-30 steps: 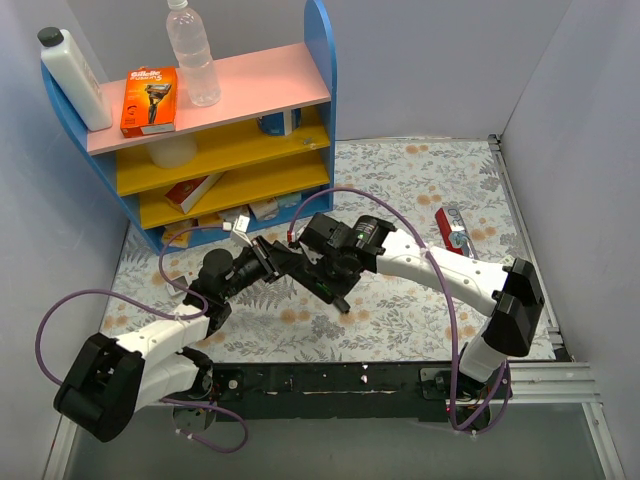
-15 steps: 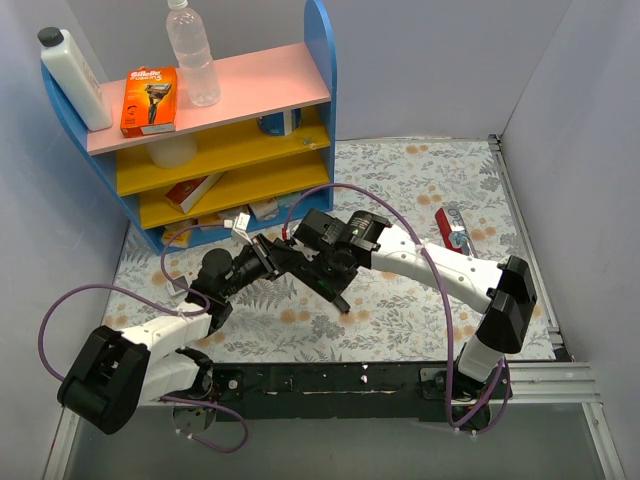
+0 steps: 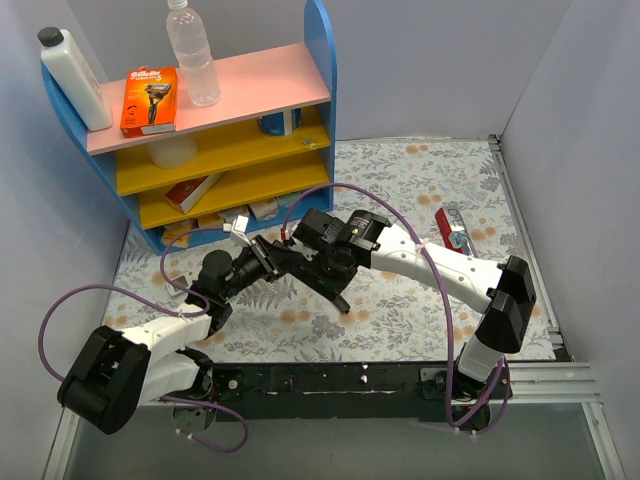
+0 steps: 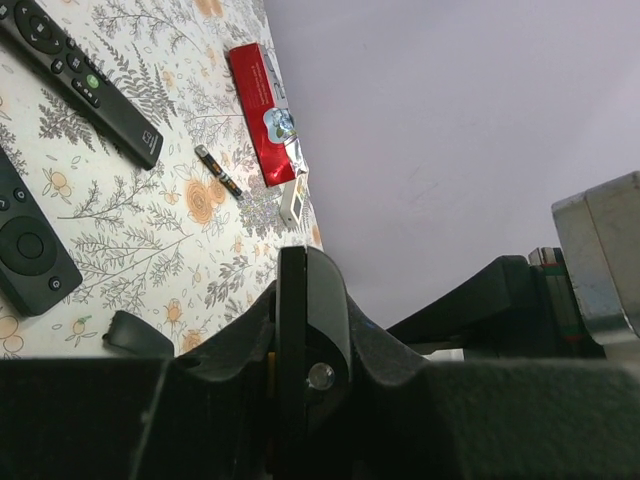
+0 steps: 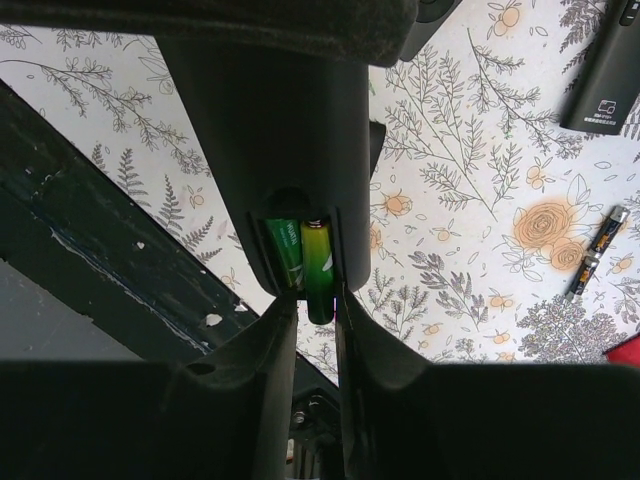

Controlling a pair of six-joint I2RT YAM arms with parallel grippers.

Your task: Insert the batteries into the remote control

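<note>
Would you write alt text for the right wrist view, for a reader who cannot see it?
A black remote control fills the centre, its open bay holding two green batteries, the yellower one jutting down between the fingertips of the right gripper. Behind lies a floral tablecloth with a loose dark cell.

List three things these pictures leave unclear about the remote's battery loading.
Top view: the battery bay of the remote control, hidden under the right gripper.
Right wrist view: whether the fingers grip the yellowish battery; contact lost in shadow.
Left wrist view: label on the loose cell, too small.
</note>
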